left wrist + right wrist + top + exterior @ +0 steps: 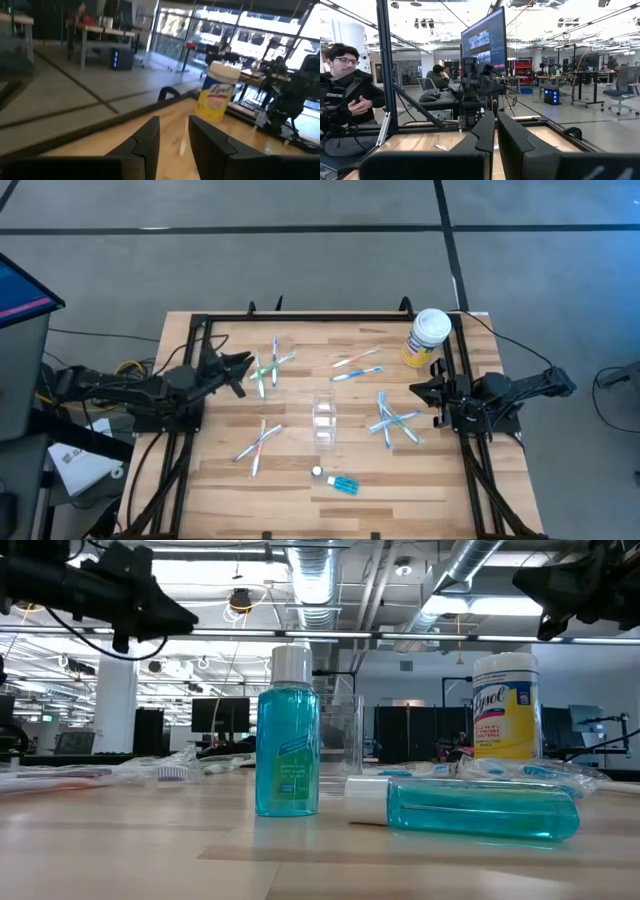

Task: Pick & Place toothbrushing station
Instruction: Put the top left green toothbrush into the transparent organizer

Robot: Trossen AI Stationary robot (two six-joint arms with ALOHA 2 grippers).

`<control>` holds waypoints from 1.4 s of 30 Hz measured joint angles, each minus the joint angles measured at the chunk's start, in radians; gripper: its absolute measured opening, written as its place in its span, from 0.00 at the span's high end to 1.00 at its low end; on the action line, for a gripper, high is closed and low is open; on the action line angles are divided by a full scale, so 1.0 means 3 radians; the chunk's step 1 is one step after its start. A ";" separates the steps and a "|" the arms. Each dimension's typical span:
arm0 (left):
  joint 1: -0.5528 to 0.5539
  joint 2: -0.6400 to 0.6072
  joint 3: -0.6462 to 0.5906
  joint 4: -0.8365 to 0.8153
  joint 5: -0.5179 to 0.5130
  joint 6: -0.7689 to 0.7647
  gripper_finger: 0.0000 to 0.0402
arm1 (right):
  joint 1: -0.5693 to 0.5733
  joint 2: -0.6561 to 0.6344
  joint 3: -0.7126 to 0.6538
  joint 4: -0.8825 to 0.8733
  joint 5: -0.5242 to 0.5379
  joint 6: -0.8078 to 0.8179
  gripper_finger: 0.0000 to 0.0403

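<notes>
Both arms raised at table edges, right fingers [495, 131] together

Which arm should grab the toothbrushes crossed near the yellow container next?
Right, probably. The right gripper, shut, hovers by those crossed toothbrushes. The left gripper, jaws parted and empty, sits across the table near another toothbrush pile.

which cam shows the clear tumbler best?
High view: clear tumbler stands unobstructed mid-table among the toothbrushes. Low view shows it faintly behind the upright blue bottle. Neither wrist view shows it.
</notes>
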 joint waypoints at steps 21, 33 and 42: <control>0.0974 0.1043 0.0442 -0.1221 0.1542 -0.1747 0.75 | -0.0001 0.0001 0.0000 0.0000 0.0000 -0.0001 0.97; 0.1142 0.1397 0.0442 -0.1552 0.2273 -0.2245 0.75 | -0.0001 0.0001 0.0000 -0.0001 0.0000 -0.0001 0.97; 0.1139 0.1394 0.0442 -0.1824 0.2299 -0.2449 0.75 | 0.0000 0.0001 0.0000 -0.0001 0.0000 -0.0001 0.97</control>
